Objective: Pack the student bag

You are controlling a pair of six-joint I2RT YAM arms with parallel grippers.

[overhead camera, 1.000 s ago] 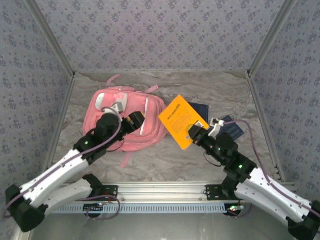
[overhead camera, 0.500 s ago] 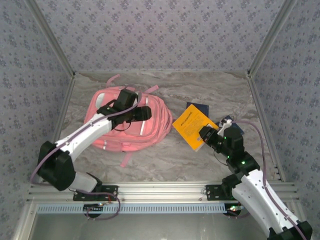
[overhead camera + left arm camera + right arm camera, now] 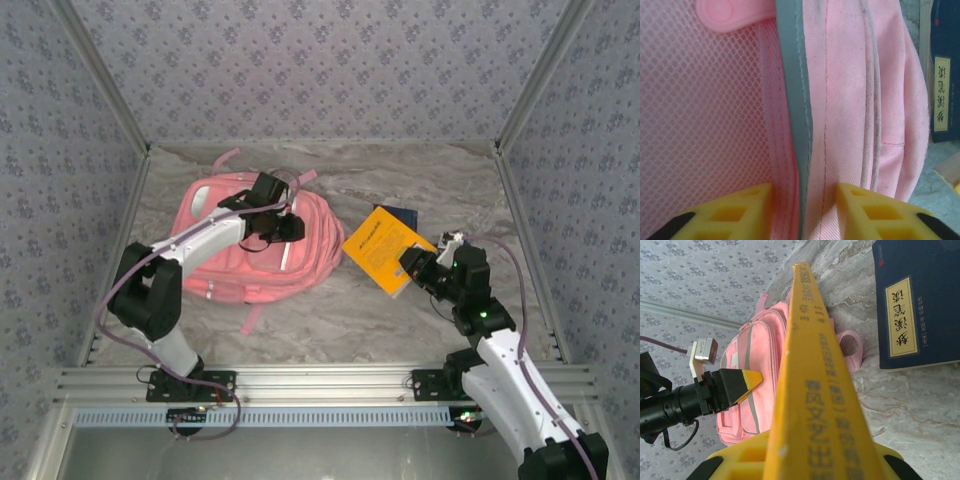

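Note:
The student bag (image 3: 310, 255) lies flat at back left: pink, with grey reflective strips. My left gripper (image 3: 286, 226) hovers over its right half. Close up, the left gripper (image 3: 805, 210) is open a little, its yellow fingertips (image 3: 752, 210) either side of a grey strip (image 3: 792, 100) and a mesh seam, with the fabric not bunched. My right gripper (image 3: 408, 266) is shut on a yellow book (image 3: 385, 245), held just right of the bag. Seen edge-on, the yellow book (image 3: 815, 365) fills the right gripper (image 3: 812, 460), its spine pointing at the bag (image 3: 747, 355).
A navy book (image 3: 400, 213) lies on the marble table behind the yellow one, close to the bag's right edge, and shows as the navy book (image 3: 920, 305) at upper right. Patterned walls and metal rails close in the table. The bag's loose straps (image 3: 252, 318) trail mostly backward.
My left arm came down over the bag's right half. The right arm lowered the yellow book and drew it a little right, away from the bag.

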